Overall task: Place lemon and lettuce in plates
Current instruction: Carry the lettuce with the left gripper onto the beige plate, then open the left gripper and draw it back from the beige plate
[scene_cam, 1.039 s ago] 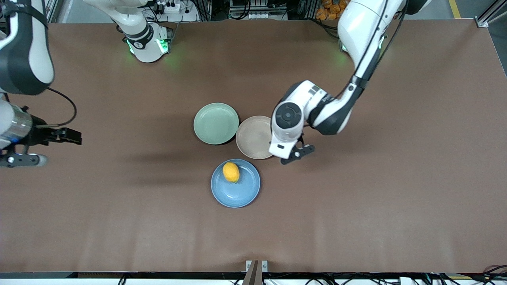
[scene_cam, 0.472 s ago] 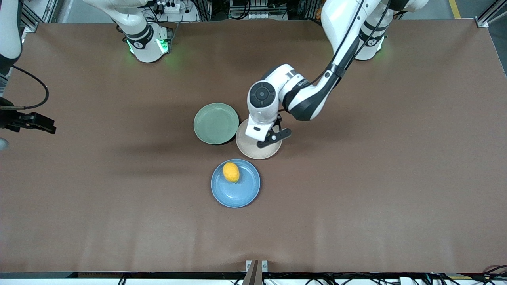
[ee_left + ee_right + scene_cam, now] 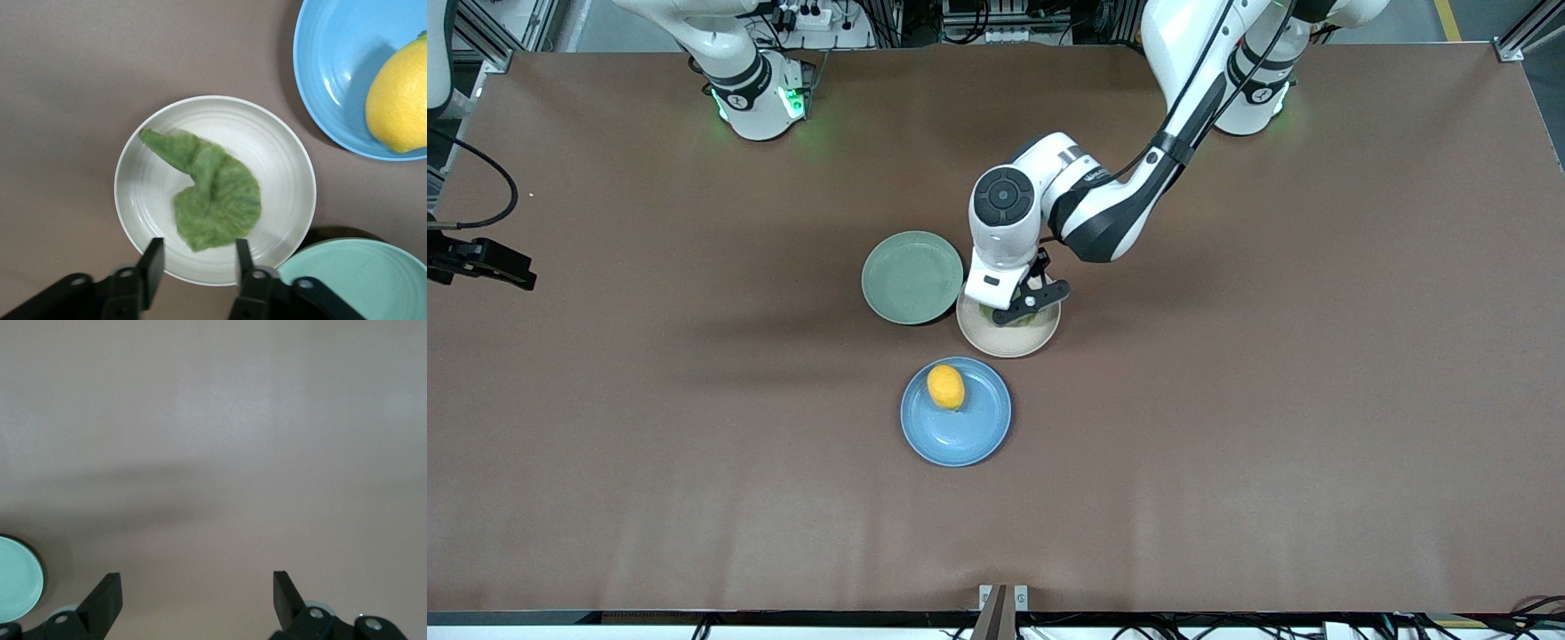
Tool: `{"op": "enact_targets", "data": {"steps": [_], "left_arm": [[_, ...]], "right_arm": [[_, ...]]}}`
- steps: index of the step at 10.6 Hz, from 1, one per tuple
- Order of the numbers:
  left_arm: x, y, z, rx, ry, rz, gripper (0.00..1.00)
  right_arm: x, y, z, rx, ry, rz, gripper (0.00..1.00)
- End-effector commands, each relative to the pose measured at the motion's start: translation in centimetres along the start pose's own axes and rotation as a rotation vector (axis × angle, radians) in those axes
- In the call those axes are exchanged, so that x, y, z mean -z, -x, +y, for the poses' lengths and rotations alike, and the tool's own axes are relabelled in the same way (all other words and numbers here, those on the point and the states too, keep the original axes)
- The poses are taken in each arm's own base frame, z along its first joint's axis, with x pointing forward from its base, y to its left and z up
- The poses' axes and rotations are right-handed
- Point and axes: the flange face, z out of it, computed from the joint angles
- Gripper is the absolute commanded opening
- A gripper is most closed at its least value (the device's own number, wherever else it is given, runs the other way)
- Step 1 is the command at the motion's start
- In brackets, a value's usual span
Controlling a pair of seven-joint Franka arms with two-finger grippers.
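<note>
**Green leaf down, jaws wide: the risk now is in the retreat**

Green lettuce (image 3: 212, 200) lies flat in the beige plate (image 3: 293, 175), a single crumpled leaf with its pointed end reaching toward the rim. The left gripper (image 3: 197, 261) hangs over that plate with its fingers spread apart and nothing between them; the broad end of the leaf sits below the two fingertips (image 3: 152, 259). The lemon (image 3: 945, 387) rests in the blue plate (image 3: 978, 436), toward the edge closest to the beige plate. The mint-green plate (image 3: 898, 298) stands bare beside the beige one, their rims all but touching. The right gripper (image 3: 197, 597) waits over bare tabletop at the right arm's end, its fingers wide apart and empty.

Both items appear to be in their plates, so the danger is undoing that. Whether the leaf touches a finger pad cannot be told from these views; a damp, light leaf clinging to one could be dragged up or over the rim as the arm rises. A retreat that dips low instead of staying up could catch the beige plate's rim and push it into the mint-green plate or toward the blue one. A knock to the blue plate matters most: the lemon is round, lies off centre, and would probably roll out.
</note>
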Motion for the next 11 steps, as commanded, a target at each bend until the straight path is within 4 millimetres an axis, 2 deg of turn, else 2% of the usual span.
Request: {"op": "enact_targets", "data": {"steps": [1,2,5,7,9,10,11], "left_arm": [[1.2,-0.8,-0.5,0.035,0.011,0.010,1.00],[1.6,-2.1,-1.0,0.050,0.014,0.020,1.00],[6.0,-12.4,-6.3,0.082,0.056,0.070,1.00],[6.9,-18.4,-10.2,0.078,0.064,0.075,1.00],[7.1,-21.5,-12.8,0.049,0.060,0.079,1.00],[8.2,-23.2,-14.4,0.031,0.067,0.090,1.00],[8.4,-24.2,-15.9,0.020,0.057,0.082,1.00]], "right_arm": [[1.6,1.1,-0.2,-0.004,-0.050,0.016,1.00],[1.9,1.2,-0.2,-0.010,-0.055,0.020,1.00],[2.7,1.2,-0.6,-0.010,-0.073,0.038,1.00],[2.7,1.2,-0.6,-0.016,-0.104,0.039,1.00],[2.8,1.2,-0.6,-0.022,-0.104,0.040,1.00],[2.8,1.2,-0.7,-0.043,-0.104,0.039,1.00],[2.8,1.2,-0.9,-0.054,-0.099,0.037,1.00]]}}
